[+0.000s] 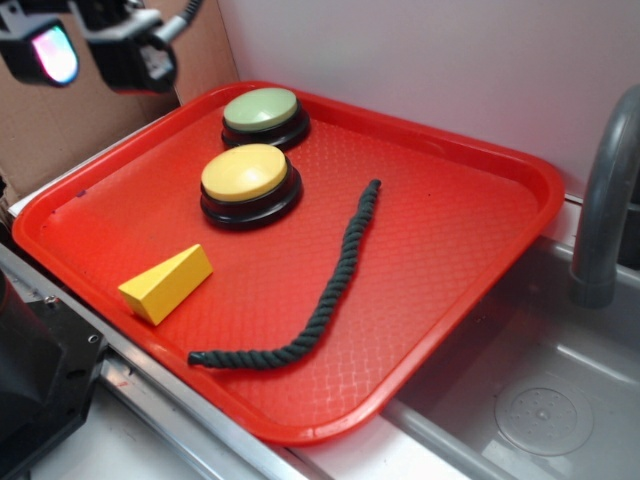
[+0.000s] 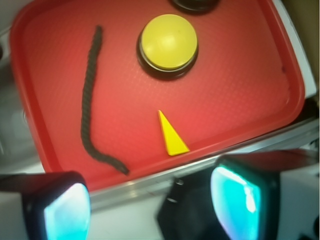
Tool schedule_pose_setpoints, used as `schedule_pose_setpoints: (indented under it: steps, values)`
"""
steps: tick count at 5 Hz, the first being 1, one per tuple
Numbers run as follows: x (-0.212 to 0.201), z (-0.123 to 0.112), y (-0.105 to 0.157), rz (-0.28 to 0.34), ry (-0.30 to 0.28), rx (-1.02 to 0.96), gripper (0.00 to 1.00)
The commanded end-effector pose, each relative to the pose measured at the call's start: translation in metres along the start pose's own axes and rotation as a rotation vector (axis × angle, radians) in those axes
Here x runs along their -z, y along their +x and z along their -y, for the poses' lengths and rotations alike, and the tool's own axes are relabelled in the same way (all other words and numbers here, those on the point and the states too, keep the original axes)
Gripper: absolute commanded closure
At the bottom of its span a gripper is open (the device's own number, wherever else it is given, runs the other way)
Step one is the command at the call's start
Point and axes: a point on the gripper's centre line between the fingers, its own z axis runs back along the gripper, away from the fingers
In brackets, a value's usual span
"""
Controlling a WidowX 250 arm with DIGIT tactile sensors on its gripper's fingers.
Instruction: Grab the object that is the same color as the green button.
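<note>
Rope [image 1: 315, 305] lies curved on the tray [image 1: 480, 230], right of the yellow button [image 1: 248, 180]. Gripper [image 2: 150, 200] hovers high, jaws apart; approach step, next a descent onto the rope.

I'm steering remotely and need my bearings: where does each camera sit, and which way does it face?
Exterior: off the tray's corner, raised, looking obliquely down; the gripper hangs at top left, above the tray's left edge, with the sink on the right.
Wrist: on the arm, looking almost straight down; two glowing fingers fill the bottom, held apart over the tray's near rim.
Shared: green rope, yellow button, yellow wedge. The green button is whole in exterior but cut off at the wrist view's top edge.
</note>
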Motion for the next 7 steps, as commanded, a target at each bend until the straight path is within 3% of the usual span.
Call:
schedule_pose_setpoints:
  steps: [1,2,3,6,7]
  values:
    - [0.050,0.029,0.016,0.042,-0.016,-0.188,0.00]
    - [0.091,0.045,0.032,0.004,-0.071,-0.248,0.00]
    - [0.121,0.056,0.041,0.040,-0.051,-0.304,0.00]
    - [0.169,0.068,0.057,-0.003,-0.096,-0.281,0.00]
    - [0.174,0.067,0.062,-0.011,-0.074,-0.292,0.48]
